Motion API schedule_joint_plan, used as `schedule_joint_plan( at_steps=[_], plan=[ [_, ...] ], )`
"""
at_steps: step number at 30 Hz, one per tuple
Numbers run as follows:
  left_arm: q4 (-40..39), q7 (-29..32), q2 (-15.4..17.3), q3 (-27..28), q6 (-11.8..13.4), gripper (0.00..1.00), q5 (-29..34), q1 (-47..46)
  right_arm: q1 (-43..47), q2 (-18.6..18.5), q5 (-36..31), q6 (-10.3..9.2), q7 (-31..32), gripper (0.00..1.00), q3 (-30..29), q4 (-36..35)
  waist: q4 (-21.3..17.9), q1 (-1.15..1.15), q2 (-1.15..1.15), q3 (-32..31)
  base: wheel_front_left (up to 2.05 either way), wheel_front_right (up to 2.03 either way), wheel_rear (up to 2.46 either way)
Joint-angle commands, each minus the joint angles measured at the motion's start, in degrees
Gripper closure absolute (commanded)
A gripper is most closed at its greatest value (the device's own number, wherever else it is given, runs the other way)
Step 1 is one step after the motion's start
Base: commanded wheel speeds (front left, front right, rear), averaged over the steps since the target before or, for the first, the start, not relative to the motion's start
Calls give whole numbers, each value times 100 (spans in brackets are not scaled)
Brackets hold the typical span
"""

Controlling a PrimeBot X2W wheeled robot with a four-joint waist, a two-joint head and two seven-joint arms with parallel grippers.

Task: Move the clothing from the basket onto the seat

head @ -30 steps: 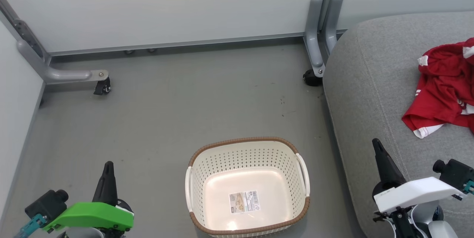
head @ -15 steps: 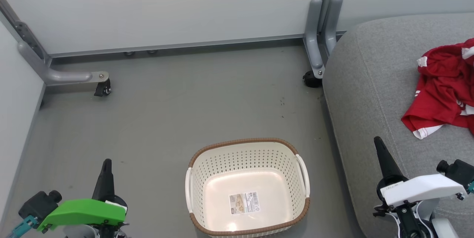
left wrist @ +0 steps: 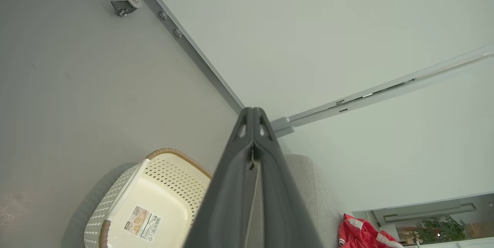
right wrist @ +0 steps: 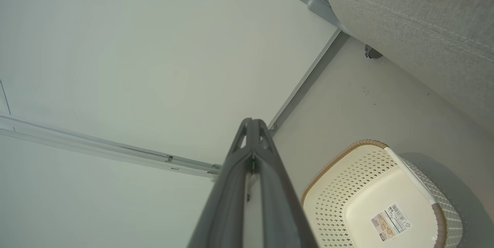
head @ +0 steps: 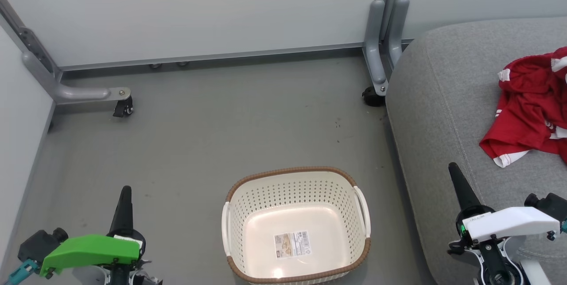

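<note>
The basket (head: pixel 290 171) stands upright on the grey floor (head: pixel 212 134) at the lower middle of the head view, its bare bottom showing a label (head: pixel 291 244). The clothing (head: pixel 529 107) lies crumpled on the seat (head: pixel 438 112) at the right edge of the frame, partly cut off by that edge and well apart from the basket. Red cloth with white trim shows, but I cannot tell whether it is one garment or two. The seat's rounded side lies just right of the basket. The left gripper (head: pixel 126 189) is at the lower left over the floor. In the left wrist view its fingers (left wrist: pixel 270 186) meet at the tip, closed on themselves. The right gripper (head: pixel 452 167) is at the lower right over the seat's near part, likewise closed with fingers pressed together. It sits below the clothing in the frame and apart from it. A caster (head: pixel 373 95) stands by the seat's upper left corner, under the pale wall (head: pixel 221 10).
</note>
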Motion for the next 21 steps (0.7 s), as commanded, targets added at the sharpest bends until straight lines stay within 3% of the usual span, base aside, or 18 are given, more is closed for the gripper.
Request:
schedule_joint_plan(
  at_steps=[1, 21],
  plan=[
    [-25, 34, -6, 70, -46, 100, -132, -158, -135, -40, 158, 3, 12, 100, -31, -8, 0, 0, 0, -3, 0, 0, 0],
    [-1, 318, -113, 295, -185, 100, -1114, -243, -276, -35, 1211, 3, 119, 100, -127, 242, -2, 0, 0, -51, 0, 0, 0]
  ],
)
